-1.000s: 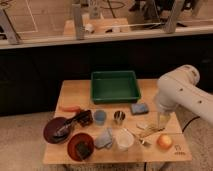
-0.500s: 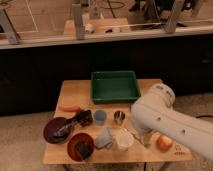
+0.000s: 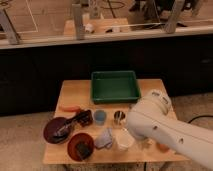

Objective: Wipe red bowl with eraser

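Observation:
The red bowl [image 3: 80, 145] sits at the front left of the wooden table [image 3: 75, 92]. A small dark block, apparently the eraser [image 3: 84, 148], lies inside it. The white arm [image 3: 160, 127] sweeps across the right front of the table, its elbow near the green tray's front right corner. The gripper itself does not show; it is hidden behind the arm or out of frame.
A maroon dish [image 3: 56, 130] with a utensil sits left of the bowl, with an orange carrot-like item [image 3: 70, 108] behind it. A green tray [image 3: 115, 86] stands at the back. A blue cup [image 3: 100, 116], metal cup [image 3: 119, 117], blue-grey sponge [image 3: 104, 138] and white cup [image 3: 123, 139] stand mid-table.
The white arm has swung from the table's right edge toward the camera and leftward, now covering the right front of the table. The objects have not moved.

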`<control>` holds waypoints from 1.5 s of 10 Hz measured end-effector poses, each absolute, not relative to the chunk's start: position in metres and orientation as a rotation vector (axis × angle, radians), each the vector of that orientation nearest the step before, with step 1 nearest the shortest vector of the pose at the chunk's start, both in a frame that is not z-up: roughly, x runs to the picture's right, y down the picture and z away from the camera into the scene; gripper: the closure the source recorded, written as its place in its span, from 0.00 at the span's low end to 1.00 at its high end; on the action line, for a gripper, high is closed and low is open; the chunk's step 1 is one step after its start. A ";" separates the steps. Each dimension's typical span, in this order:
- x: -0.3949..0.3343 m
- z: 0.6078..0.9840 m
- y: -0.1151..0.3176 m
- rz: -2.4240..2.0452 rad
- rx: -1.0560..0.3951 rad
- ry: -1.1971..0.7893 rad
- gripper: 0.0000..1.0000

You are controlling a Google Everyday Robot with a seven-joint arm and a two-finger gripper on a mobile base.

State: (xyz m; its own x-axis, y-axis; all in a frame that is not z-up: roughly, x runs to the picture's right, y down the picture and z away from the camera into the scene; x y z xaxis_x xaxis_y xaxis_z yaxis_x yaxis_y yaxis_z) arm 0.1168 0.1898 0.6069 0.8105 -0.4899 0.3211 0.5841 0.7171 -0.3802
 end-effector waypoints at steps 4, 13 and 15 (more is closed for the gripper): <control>0.073 0.629 0.166 -0.818 -0.460 -0.500 0.20; -0.074 0.630 0.177 -1.287 -0.428 -0.729 0.20; -0.074 0.630 0.177 -1.287 -0.427 -0.730 0.20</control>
